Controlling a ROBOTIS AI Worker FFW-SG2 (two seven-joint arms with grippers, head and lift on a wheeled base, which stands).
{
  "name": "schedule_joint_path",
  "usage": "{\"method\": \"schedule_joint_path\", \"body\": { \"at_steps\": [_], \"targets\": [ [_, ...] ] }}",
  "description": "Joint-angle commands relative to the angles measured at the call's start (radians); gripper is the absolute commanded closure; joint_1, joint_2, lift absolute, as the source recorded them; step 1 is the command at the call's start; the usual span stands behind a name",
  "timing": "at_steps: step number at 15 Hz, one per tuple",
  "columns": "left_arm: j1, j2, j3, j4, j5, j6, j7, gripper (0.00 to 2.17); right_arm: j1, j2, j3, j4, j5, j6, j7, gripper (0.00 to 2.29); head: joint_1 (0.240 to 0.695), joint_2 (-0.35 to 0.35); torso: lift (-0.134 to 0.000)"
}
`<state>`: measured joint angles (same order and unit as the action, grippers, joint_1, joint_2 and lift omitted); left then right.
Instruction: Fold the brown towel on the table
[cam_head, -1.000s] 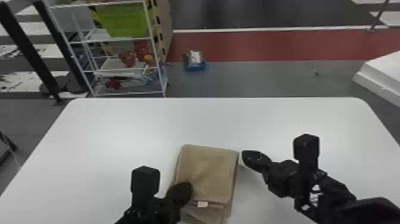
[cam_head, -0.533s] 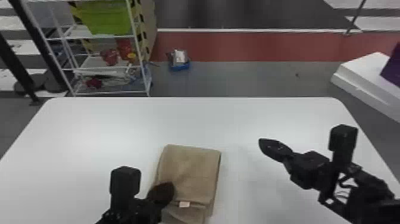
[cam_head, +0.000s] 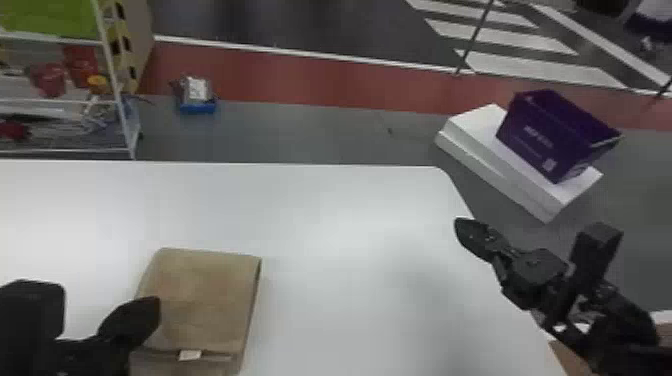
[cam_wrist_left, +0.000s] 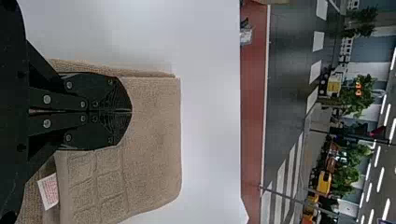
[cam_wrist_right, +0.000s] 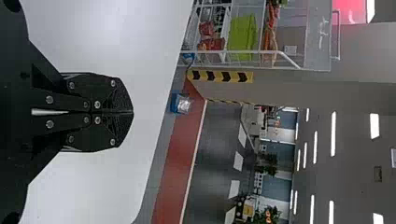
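Right gripper (cam_head: 462, 227) is being drawn away from the brown towel (cam_head: 210, 295), toward the right edge of the white table (cam_head: 350, 225).
A gap that was small in the earliest frame is being widened until gripper and towel are standing well apart, while the towel's place on the table is being kept. The left gripper (cam_head: 154, 306) is being held over the towel's left side, its fingers being kept together; whether the cloth is being touched cannot be told. The right gripper's fingers are likewise being held together. The towel is being left lying in folded layers between the two grippers, a white label (cam_head: 190, 355) being exposed on its near part.
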<state>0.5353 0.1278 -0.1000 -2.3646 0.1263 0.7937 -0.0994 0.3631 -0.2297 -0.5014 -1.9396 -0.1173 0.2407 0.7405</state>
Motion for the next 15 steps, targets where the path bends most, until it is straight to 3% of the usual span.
{"method": "schedule_joint_path", "body": {
  "at_steps": [1,2,4,6,7,8,12,15],
  "targets": [
    [0.0,-0.002,0.016,-0.001,0.036,-0.061,0.0,1.98,0.023,0.0,-0.097,0.1,-0.025,-0.119,0.037,1.83,0.695,-0.306,-0.124],
    [-0.008,-0.004,0.016,0.005,0.039,-0.067,-0.005,1.98,0.031,0.0,-0.126,0.134,-0.045,-0.162,0.043,1.81,0.695,-0.35,-0.124],
    [-0.04,-0.004,0.006,0.044,0.053,-0.067,-0.017,1.98,0.048,0.0,-0.174,0.189,-0.079,-0.235,0.071,1.29,0.695,-0.35,-0.124],
    [-0.06,-0.007,-0.014,0.074,0.055,-0.07,-0.016,1.98,0.062,-0.002,-0.178,0.191,-0.081,-0.244,0.073,1.27,0.695,-0.35,-0.124],
    [-0.069,-0.017,-0.029,0.087,0.055,-0.07,-0.011,1.98,0.063,0.0,-0.178,0.191,-0.085,-0.244,0.079,1.03,0.695,-0.35,-0.124],
    [-0.074,-0.027,-0.046,0.097,0.053,-0.07,-0.005,1.98,0.068,0.0,-0.175,0.189,-0.093,-0.257,0.079,0.93,0.695,-0.35,-0.124],
    [-0.083,-0.031,-0.101,0.11,0.061,-0.089,0.0,1.98,0.082,0.0,-0.175,0.189,-0.122,-0.269,0.079,0.93,0.695,-0.35,-0.124],
    [-0.132,-0.034,-0.149,0.179,0.038,-0.073,0.049,1.98,0.082,0.0,-0.169,0.188,-0.13,-0.269,0.088,0.92,0.695,-0.35,-0.124]
  ]
}}
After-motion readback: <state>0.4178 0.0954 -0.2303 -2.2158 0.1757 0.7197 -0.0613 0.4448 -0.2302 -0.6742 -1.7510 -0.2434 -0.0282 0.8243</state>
